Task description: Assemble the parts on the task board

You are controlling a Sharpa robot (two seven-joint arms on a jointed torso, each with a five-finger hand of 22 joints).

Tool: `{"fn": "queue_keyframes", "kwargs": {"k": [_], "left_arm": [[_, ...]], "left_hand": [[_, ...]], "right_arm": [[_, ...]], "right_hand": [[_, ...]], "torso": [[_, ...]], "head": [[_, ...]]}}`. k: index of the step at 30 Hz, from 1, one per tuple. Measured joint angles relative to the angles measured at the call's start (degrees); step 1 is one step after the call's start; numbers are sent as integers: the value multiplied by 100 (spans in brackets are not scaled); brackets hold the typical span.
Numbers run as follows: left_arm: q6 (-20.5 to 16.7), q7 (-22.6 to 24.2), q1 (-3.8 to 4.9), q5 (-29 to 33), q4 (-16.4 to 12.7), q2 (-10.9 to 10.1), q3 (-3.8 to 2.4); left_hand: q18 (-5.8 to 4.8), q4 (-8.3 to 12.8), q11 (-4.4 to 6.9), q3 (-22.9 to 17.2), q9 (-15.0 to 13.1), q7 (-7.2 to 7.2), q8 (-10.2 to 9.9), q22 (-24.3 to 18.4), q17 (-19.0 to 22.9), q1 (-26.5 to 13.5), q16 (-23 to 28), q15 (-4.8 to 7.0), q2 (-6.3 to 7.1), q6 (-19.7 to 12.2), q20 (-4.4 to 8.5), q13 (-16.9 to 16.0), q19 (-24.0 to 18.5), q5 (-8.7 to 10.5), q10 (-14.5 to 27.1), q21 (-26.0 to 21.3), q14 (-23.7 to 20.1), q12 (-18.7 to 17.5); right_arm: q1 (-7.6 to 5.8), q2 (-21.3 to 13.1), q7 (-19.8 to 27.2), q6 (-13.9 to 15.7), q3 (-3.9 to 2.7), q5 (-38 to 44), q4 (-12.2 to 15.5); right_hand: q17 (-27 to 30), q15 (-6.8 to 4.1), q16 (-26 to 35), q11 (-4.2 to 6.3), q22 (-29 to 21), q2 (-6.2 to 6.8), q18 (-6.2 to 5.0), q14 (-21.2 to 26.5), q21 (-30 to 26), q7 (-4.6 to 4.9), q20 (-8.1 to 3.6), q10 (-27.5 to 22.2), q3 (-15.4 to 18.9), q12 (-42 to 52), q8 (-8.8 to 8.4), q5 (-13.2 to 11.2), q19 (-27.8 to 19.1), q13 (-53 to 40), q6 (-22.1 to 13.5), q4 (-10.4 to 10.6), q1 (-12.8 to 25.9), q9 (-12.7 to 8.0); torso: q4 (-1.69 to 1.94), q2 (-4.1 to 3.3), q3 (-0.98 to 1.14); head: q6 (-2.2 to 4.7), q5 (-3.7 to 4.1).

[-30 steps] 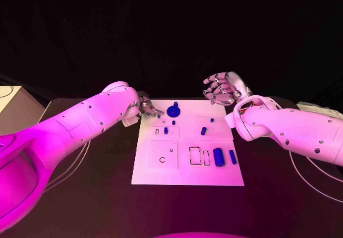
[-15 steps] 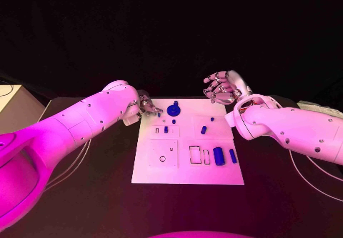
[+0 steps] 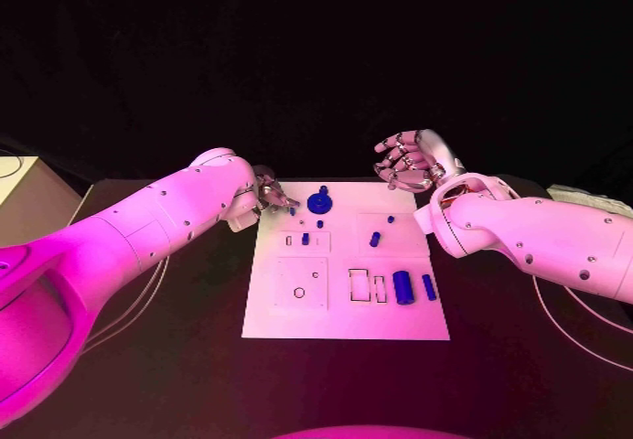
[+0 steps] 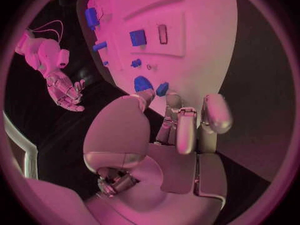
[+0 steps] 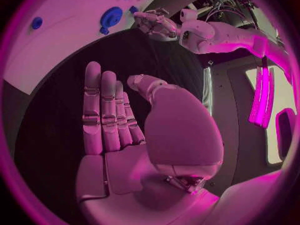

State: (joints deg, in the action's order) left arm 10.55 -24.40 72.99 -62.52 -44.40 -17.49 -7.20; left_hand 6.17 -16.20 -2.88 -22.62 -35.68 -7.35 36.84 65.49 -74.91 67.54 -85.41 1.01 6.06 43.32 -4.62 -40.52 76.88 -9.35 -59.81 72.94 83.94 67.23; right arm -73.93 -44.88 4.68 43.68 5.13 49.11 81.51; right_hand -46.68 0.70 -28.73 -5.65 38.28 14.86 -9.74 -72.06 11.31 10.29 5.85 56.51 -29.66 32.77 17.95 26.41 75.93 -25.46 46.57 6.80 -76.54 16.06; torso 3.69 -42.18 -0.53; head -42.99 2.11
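One task board (image 3: 346,311), about seven blue parts (image 3: 403,289), two hands (image 3: 412,162).

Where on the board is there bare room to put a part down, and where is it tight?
The near strip of the task board, below the large blue block, is bare. So is the patch between the round blue part and the board's far right corner. The far left corner is crowded by the left hand.

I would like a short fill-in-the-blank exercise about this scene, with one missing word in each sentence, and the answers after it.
1. The task board is a plate of ____ colour.
2. The right hand holds ____.
3. The left hand is at the board's far ____ corner in the head view.
4. The round blue part lies nearer to the ____ hand.

Missing words: white; nothing; left; left
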Motion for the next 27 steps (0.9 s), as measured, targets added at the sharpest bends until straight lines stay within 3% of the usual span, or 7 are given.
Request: {"fn": "queue_keyframes", "kwargs": {"k": [12, 18, 27], "left_arm": [[10, 2, 0, 74, 40, 12, 5], [31, 2, 2, 91, 51, 10, 9], [54, 21, 12, 108, 54, 11, 13]], "left_hand": [[0, -15, 33, -35, -11, 33, 30, 56, 0, 3, -23, 0, 0, 34, 21, -65, 21, 0, -33, 44, 0, 35], [0, 84, 73, -364, -43, 71, 64, 104, 0, 372, -49, 12, -10, 72, 42, -77, 42, 0, -73, 92, 12, 35], [0, 201, 122, -708, -72, 92, 92, 174, 0, 574, -72, 43, -15, 93, 63, -102, 63, 3, -124, 133, 1, 35]], "right_arm": [[0, 2, -1, 0, 1, 0, 0], [0, 2, -1, 0, 1, 0, 3], [0, 11, -1, 0, 0, 0, 3]], "right_hand": [[-4, 0, 0, 0, 0, 0, 0, 0, 0, -2, 0, 0, 0, 0, 0, 0, 0, 0, 2, 0, 0, 0], [-10, 0, 0, 0, 0, 0, 0, 0, 0, -2, 0, 0, 0, 0, 0, 0, 0, 6, 2, 0, 0, -6], [-10, 0, 0, 0, -5, 0, 0, 0, 0, -2, 0, 0, 0, 0, 0, 0, 0, 7, 2, 0, 0, -6]], "torso": [[1, 1, 0], [4, 2, -2], [4, 2, -4]], "head": [[-18, 2], [-27, 10], [-40, 10]]}}
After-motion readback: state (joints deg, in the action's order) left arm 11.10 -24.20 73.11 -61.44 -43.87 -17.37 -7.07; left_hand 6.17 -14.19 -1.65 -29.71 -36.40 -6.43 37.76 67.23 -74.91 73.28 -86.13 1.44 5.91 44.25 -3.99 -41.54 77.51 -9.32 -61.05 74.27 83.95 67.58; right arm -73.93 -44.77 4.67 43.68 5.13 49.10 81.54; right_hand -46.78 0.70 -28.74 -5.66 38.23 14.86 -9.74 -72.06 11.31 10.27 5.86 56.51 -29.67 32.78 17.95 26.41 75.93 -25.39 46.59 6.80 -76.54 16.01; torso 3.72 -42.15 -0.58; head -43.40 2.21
